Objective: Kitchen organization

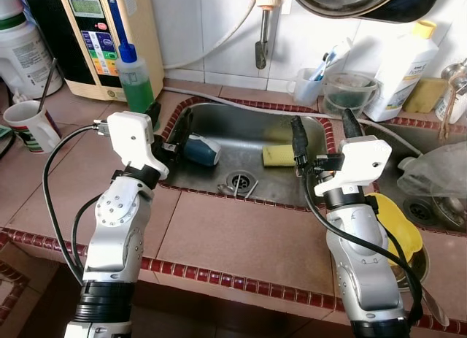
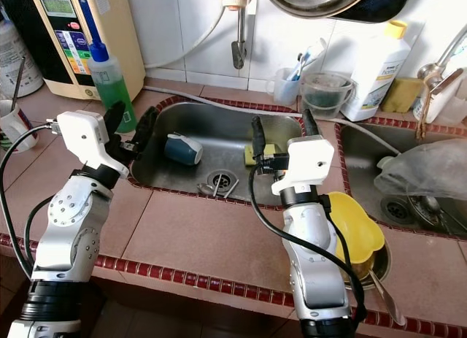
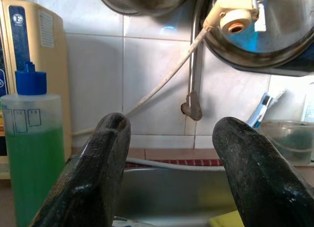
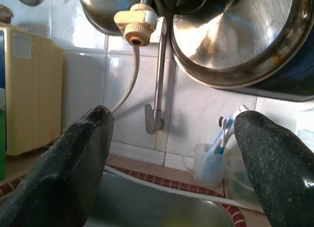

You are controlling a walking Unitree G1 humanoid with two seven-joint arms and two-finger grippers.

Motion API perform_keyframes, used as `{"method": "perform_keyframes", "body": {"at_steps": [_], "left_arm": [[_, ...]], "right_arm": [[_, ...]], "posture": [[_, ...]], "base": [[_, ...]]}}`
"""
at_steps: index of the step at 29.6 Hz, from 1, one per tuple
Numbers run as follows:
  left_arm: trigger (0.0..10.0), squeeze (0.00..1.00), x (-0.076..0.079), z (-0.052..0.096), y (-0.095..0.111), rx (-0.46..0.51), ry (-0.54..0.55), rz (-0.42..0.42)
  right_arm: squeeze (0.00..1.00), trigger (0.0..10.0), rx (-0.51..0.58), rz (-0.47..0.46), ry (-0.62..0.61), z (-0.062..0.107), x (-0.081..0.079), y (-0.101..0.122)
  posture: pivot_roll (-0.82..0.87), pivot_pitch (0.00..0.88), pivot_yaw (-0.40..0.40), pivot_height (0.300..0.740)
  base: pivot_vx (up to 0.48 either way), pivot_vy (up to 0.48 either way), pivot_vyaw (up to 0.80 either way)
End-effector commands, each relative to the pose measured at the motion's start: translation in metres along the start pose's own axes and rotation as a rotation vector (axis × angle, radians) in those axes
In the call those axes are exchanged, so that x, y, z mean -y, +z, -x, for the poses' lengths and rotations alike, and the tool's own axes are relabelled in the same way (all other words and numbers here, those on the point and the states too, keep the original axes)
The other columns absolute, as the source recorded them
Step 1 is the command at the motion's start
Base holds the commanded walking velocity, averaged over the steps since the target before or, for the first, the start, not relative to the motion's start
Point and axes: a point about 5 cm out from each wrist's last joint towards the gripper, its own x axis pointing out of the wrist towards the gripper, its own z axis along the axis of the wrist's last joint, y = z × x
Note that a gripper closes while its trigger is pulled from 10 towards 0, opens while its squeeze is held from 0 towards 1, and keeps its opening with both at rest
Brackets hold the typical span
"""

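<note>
The left gripper (image 1: pixel 175 137) is hovering with fingers spread at the near-left rim of the sink (image 1: pixel 248 119), just beside the blue cup (image 1: pixel 201 149) lying tipped inside. It should probably be lowering straight over the cup's body before squeezing. The right gripper (image 1: pixel 322 137) is waiting spread above the sink's right rim.

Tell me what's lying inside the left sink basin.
In the sink basin: a blue cup on its side, a yellow sponge, and the drain with small metal pieces beside it. The cup's inside cannot be seen.
</note>
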Motion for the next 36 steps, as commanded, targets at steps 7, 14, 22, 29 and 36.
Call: {"method": "perform_keyframes", "body": {"at_steps": [7,14,22,29,36], "left_arm": [[10.0,0.00,0.004,0.002,0.001,-0.003,-0.005,-0.010],[10.0,0.00,0.006,0.003,0.001,-0.006,-0.014,-0.006],[10.0,0.00,0.007,0.004,0.001,-0.009,-0.017,0.008],[10.0,0.00,0.006,0.004,0.007,0.000,-0.018,0.005],[10.0,0.00,0.007,0.005,0.006,-0.008,-0.020,0.008]], "right_arm": [[0.00,10.0,0.007,0.015,0.004,-0.001,0.003,-0.001],[0.00,10.0,0.005,0.020,0.005,0.000,0.003,-0.001],[0.00,10.0,0.010,0.021,0.003,0.000,0.004,0.000],[0.00,10.0,0.063,0.002,-0.008,-0.003,0.005,0.015],[0.00,10.0,0.067,0.000,-0.008,-0.002,0.004,0.017]], "posture": [[-0.10,0.012,0.010,0.740],[-0.10,0.018,0.010,0.740],[-0.10,0.020,0.012,0.740],[-0.10,0.025,0.013,0.740],[-0.10,0.031,0.015,0.740]], "base": [[0.000,0.000,0.00],[0.000,0.000,0.00],[0.000,-0.139,0.00],[0.000,-0.155,0.00],[0.000,-0.190,0.00]]}}
